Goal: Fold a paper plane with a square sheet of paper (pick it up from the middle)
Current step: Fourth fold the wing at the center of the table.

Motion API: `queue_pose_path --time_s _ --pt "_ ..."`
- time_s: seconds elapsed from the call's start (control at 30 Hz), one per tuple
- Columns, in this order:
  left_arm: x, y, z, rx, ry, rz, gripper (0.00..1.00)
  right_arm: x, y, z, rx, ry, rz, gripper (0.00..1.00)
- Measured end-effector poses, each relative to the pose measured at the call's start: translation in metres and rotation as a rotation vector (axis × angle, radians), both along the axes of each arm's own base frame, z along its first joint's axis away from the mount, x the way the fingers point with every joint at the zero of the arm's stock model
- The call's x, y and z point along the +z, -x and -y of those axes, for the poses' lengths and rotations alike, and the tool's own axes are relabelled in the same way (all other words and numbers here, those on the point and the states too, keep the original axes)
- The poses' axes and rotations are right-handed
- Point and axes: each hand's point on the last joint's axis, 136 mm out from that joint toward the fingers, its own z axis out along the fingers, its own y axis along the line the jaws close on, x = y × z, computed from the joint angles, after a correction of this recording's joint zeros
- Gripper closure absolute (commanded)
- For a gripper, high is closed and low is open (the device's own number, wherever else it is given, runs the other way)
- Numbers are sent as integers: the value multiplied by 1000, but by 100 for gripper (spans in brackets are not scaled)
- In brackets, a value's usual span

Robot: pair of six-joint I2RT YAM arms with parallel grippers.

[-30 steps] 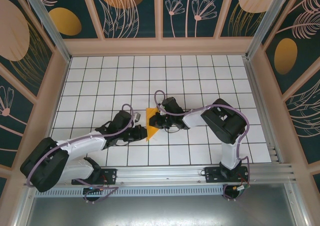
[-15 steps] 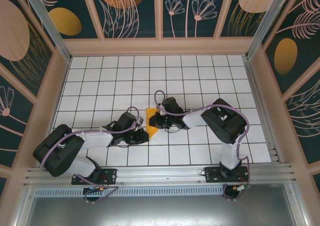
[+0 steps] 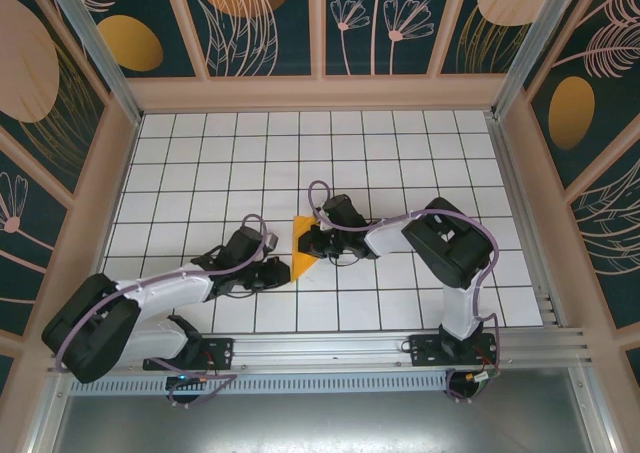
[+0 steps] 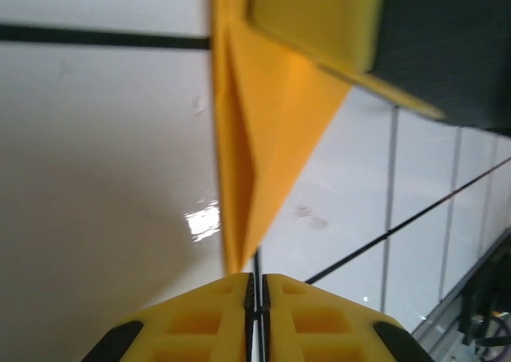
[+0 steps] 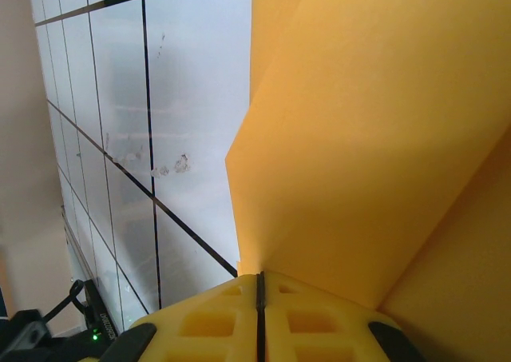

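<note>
As square sheet of paper (image 3: 301, 249), mid-table (image 3: 400, 153) toward near edge, is only creased triangle, we judge early folds done: right gripper (image 5: 259, 286) pinches it, left gripper (image 4: 256, 286) closed at its near tip; wing folds remain.

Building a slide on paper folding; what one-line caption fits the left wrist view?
Left gripper, fingers together, at the tip of the folded orange paper over the white gridded table.

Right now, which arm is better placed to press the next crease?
Probably left: the left gripper, shut, sits at the near tip of the paper, while the right gripper is clamped on it as anchor.
</note>
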Motion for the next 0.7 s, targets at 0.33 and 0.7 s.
queue_pose_path --time_s 0.33,0.7 --pt "-9 -18 19 4 34 -5 84 0 0 -1 1 0 0 88" --pt "-24 7 -3 17 0 -46 88 0 1 -1 -3 0 -5 88"
